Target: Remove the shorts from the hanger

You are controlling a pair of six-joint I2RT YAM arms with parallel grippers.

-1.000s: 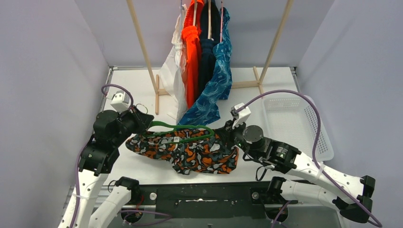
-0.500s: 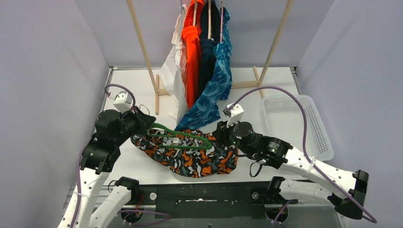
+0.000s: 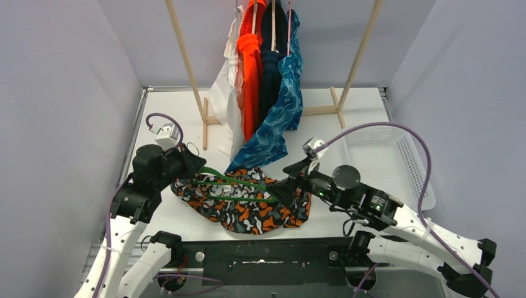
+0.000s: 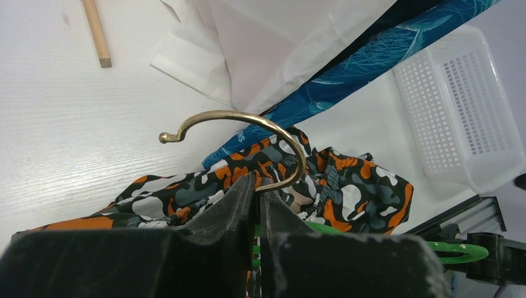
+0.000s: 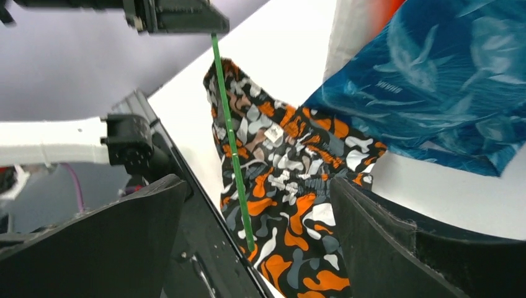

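Note:
The camouflage shorts [image 3: 260, 211] lie bunched on the white table near its front edge, with the green hanger [image 3: 239, 183] over them. My left gripper [image 3: 192, 167] is shut on the hanger at the foot of its brass hook [image 4: 248, 118], as the left wrist view [image 4: 257, 189] shows. My right gripper [image 3: 282, 186] hangs open over the right end of the shorts [image 5: 298, 167], the hanger's free end between its fingers [image 5: 257, 192]. The hanger's green bar [image 5: 232, 155] runs bare above the cloth there. White [image 3: 223, 93], orange [image 3: 250, 68], navy [image 3: 270, 68] and blue leaf-patterned shorts [image 3: 282, 118] hang on the rack.
A wooden rack with slanted posts [image 3: 186, 68] stands at the back of the table. A white perforated basket [image 3: 397, 161] sits at the right. The blue shorts' hem reaches down close to the camouflage pair. Purple walls close in both sides.
My right gripper has opened above the shorts' right end, turning over them. The shorts lie in about the same place. The left gripper kept its hold and shifted slightly right.

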